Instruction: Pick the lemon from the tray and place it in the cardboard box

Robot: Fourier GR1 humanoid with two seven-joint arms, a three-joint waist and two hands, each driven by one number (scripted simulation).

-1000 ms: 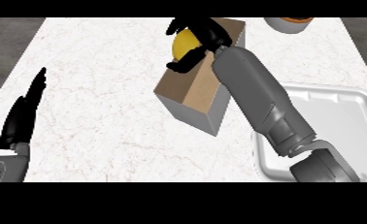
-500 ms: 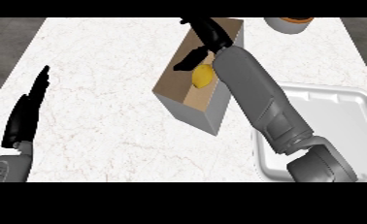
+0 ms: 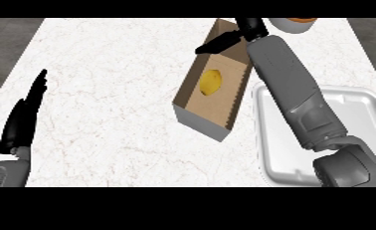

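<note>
The right hand (image 3: 249, 29) hung over the far end of the cardboard box (image 3: 213, 105), fingers spread and straight, holding nothing; one finger looked to lie across the box's top edge, though I couldn't be sure it touched. The lemon (image 3: 211, 82) sat inside the box, just short of the hand on the robot's side, clear of the fingers. The tray (image 3: 352, 109) lay nearer the robot, beside the forearm. What worried me was the pull-back to come: the forearm ran close along the box's side wall, and a careless sweep could catch the rim, shove or tilt the box and set the lemon rolling. The left hand (image 3: 26, 117) rested open, well apart on the other side
</note>
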